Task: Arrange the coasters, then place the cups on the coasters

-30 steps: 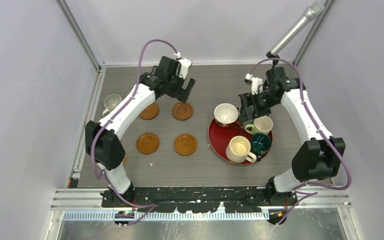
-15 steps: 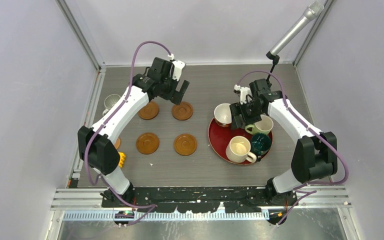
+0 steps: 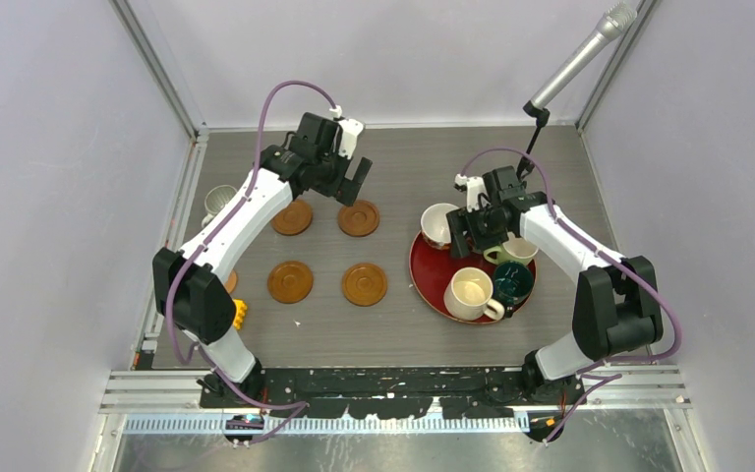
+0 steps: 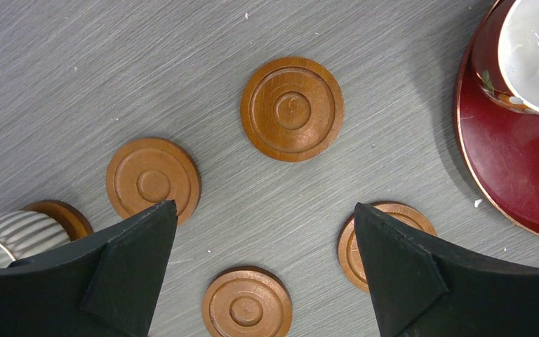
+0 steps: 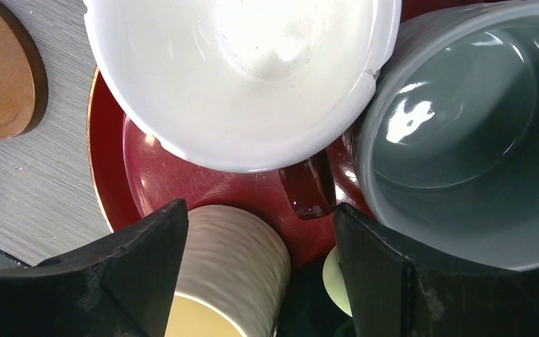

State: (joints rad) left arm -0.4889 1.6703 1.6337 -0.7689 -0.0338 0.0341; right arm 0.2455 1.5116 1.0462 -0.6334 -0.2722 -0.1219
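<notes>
My right gripper (image 5: pixel 260 209) sits open over the white cup (image 5: pixel 242 77) on the tray (image 5: pixel 112 184) (pick lineup, probably); left gripper (image 4: pixel 261 209) open above coasters (image 4: pixel 292 109).

Seen from overhead, the right gripper (image 3: pixel 477 241) covered the grey-blue mug (image 5: pixel 463 133), which the right wrist picture's edge also cropped, along with the white mug (image 5: pixel 245 70) and red tray (image 5: pixel 140 179). The left arm (image 3: pixel 246 211) hid most of one coaster (image 3: pixel 229 283), and the ribbed mug (image 4: pixel 7 235) was cut off at the left wrist picture's edge.
</notes>
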